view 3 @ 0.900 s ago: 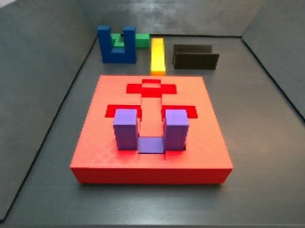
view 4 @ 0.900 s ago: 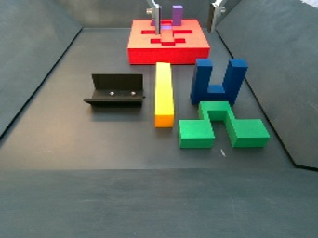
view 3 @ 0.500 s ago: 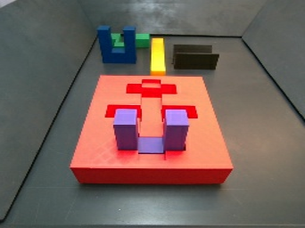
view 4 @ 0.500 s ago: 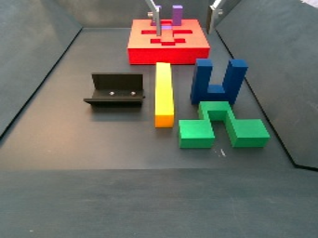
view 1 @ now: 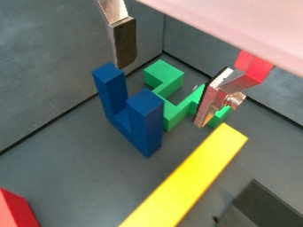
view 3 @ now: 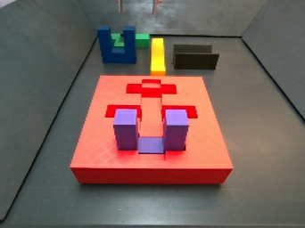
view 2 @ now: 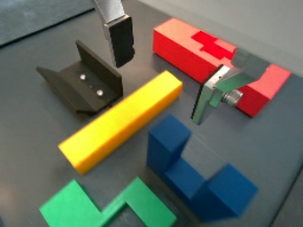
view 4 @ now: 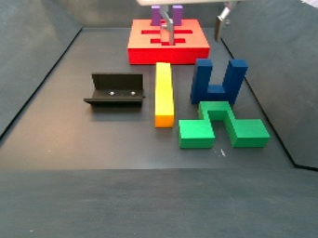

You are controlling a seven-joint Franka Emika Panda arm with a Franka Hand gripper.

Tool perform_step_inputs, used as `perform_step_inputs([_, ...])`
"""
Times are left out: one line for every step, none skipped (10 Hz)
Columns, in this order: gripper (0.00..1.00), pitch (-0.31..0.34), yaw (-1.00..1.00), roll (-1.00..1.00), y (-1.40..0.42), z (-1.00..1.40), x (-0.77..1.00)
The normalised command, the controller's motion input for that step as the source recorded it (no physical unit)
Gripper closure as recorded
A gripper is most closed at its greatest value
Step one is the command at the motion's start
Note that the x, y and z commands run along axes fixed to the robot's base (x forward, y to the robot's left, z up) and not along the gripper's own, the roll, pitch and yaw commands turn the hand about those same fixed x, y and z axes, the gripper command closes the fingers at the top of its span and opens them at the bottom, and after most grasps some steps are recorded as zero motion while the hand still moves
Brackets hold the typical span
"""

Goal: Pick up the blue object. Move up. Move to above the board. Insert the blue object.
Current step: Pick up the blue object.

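Note:
The blue object [view 3: 116, 44] is a dark blue U-shaped block standing on the floor with its prongs up, next to the yellow bar; it also shows in the other side view [view 4: 218, 79] and both wrist views [view 1: 130, 111] [view 2: 196, 168]. The board [view 3: 149, 134] is a big red slab with cut-outs [view 4: 168, 39] [view 2: 190, 53]. A purple U-shaped block [view 3: 149, 129] sits in it. My gripper [view 1: 172, 71] is open and empty, high above the blue object and well clear of it. It is at the top edge of both side views [view 4: 192, 14] [view 3: 141, 7].
A green block [view 1: 166, 89] [view 4: 221, 125] lies beside the blue object. A long yellow bar [view 2: 124, 120] [view 4: 163, 91] lies between the blue object and the dark fixture [view 2: 81, 80] [view 4: 114, 91]. Grey walls enclose the floor.
The gripper's fingers have come down into the top of a side view, a little lower than before. The pieces have not moved.

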Motion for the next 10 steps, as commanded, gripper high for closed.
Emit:
perform_step_inputs([0.0, -0.09, 0.0, -0.01, 0.19, -0.28, -0.28])
perform_step_inputs([0.0, -0.036, 0.01, 0.0, 0.13, -0.29, -0.25])
perform_step_inputs([0.0, -0.011, 0.02, 0.0, 0.06, -0.29, -0.01])
perform_step_inputs([0.0, -0.006, 0.02, 0.0, 0.01, -0.23, 0.09])
perform_step_inputs([0.0, -0.009, 0.0, 0.0, 0.0, -0.28, 0.0])
perform_step_inputs([0.0, -0.006, 0.0, 0.0, 0.0, -0.27, 0.01])
perform_step_inputs([0.0, 0.0, -0.06, 0.0, 0.0, -0.27, 0.03])
perform_step_inputs([0.0, 0.0, -0.12, 0.01, 0.0, -0.29, 0.0])
perform_step_inputs([0.0, 0.0, -0.12, 0.01, 0.0, -0.3, 0.0])
perform_step_inputs([0.0, 0.0, -0.2, 0.02, 0.0, -0.29, 0.0])
